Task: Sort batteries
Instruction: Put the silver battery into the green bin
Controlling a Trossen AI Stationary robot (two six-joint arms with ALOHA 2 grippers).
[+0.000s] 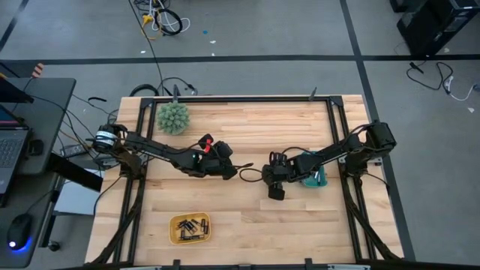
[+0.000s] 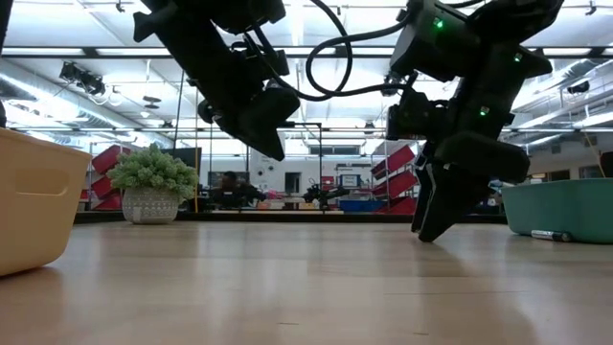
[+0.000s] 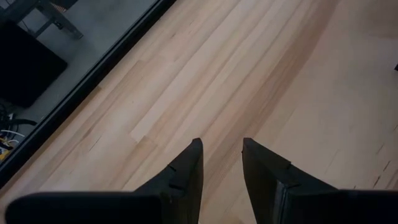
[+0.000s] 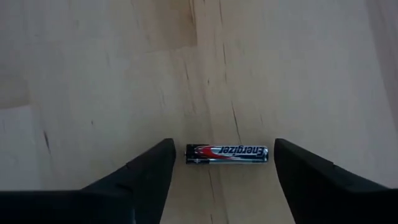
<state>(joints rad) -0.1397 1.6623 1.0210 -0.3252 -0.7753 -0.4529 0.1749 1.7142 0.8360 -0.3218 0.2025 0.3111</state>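
One battery [image 4: 227,153], black and silver with a red end, lies flat on the wooden table. My right gripper [image 4: 224,143] stands open over it, pointing steeply down, with a finger off each end of the cell and a gap on both sides. In the high view this gripper [image 1: 276,193] is right of the table's middle. My left gripper [image 3: 221,149] is open and empty, held above bare wood near the middle [image 1: 226,169]. A yellow tray [image 1: 190,228] near the front edge holds several dark batteries. A teal tray [image 2: 565,209] holds one more battery [image 2: 551,235].
A spiky green ball [image 1: 173,118] sits at the far left of the table. The teal tray [image 1: 316,178] lies partly under my right arm. A black frame [image 1: 240,98] runs along the table's edges. Bare wood lies between the two arms and toward the front right.
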